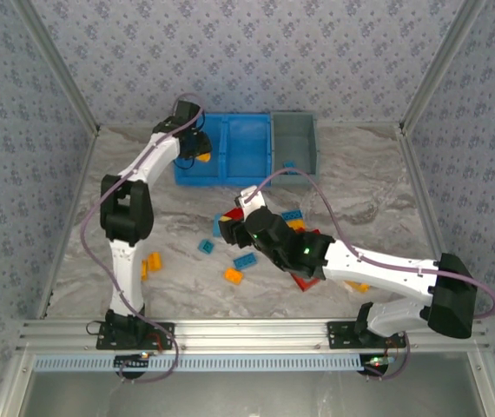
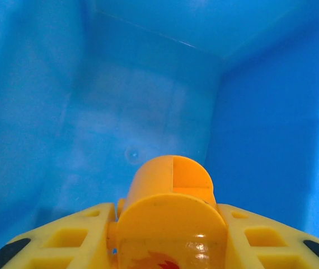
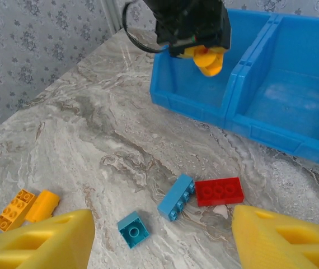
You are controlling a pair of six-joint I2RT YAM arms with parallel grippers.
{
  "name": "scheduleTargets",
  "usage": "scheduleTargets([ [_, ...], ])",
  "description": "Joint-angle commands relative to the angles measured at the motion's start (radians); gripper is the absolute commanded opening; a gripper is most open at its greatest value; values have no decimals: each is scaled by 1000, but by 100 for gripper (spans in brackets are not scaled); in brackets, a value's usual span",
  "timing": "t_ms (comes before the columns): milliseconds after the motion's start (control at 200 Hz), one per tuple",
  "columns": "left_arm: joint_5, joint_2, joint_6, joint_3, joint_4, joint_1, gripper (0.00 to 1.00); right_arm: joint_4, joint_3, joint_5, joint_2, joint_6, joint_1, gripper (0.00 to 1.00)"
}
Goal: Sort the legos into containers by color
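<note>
the containers [image 1: 247,139] sit below the left hand [image 1: 197,146], which is clamped on a round orange lego [image 2: 170,196] over the leftmost blue bin [image 2: 64,112]. the lego's long axis points ahead of the hand, into the bin. this looks like the drop step, so next the hand should part and release. the right hand [image 3: 159,241] gapes above the tabletop [image 3: 92,123].

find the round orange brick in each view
top external: round brick upper, a little left of centre, held by the left gripper over the left blue bin.
left wrist: brick bottom centre, bin floor beyond it.
right wrist: brick top centre, above the bin.
shared landmark: the left blue bin.
</note>
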Motion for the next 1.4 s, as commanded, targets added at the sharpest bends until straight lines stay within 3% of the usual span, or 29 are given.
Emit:
scheduleTargets([
  [0, 69, 58, 25, 98, -92, -9, 38, 6, 2, 41, -13, 8, 5, 68],
  [225, 83, 59, -8, 51, -93, -18, 42, -32, -17, 70, -18, 35, -16, 69],
  [500, 69, 13, -21, 24, -106, -20, 61, -6, 20, 59, 24, -24, -42, 69],
  [625, 54, -40, -28, 25, -128, -20, 64, -57, 28, 102, -5, -2, -60, 69],
  [740, 22, -114, -43, 6, -142, -25, 66, -275, 55, 223, -48, 157, -74, 69],
  [815, -15, -193, -45, -36, -132, -38, 67, -560, 95, 303, -64, 408, -85, 67],
  [884, -43, -294, -32, -130, -92, -62, 67, -772, 96, 284, -70, 583, -92, 63],
  [984, -30, -464, 2, -306, -2, -124, 67, -916, 54, 197, -74, 672, -93, 57],
  [1084, 4, -642, 42, -515, 70, -230, 67, -980, -6, 71, -74, 658, -103, 54],
  [1229, 27, -899, 32, -838, 177, -432, 67, -945, -79, -63, -76, 570, -77, 52],
  [1394, 4, -1120, -60, -1118, 249, -656, 64, -936, -157, -94, -76, 533, -96, 52],
])
